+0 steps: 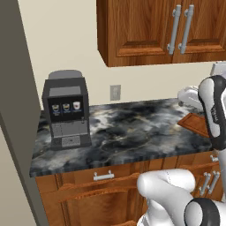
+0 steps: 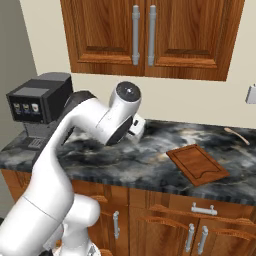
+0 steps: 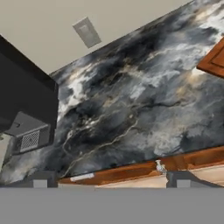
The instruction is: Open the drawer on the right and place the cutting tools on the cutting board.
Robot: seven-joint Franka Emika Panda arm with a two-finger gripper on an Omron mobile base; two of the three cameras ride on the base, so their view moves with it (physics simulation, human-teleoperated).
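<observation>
Dark marbled stone countertop (image 2: 125, 160) is spanned beneath brown wooden wall cabinets with long silver handles (image 2: 150, 35). At its left end a black and grey coffee machine (image 1: 66, 112) is stood against the wall. The thin reddish-brown grooved wooden cutting board (image 2: 197, 164) is laid flat near the counter's front edge, well apart from the machine. The two-finger gripper (image 3: 111, 181) is held above the counter, its dark tips (image 3: 40, 180) spread wide with nothing between them. Below the counter, the brown wooden drawer with a short silver pull (image 2: 204, 209) is seen closed.
</observation>
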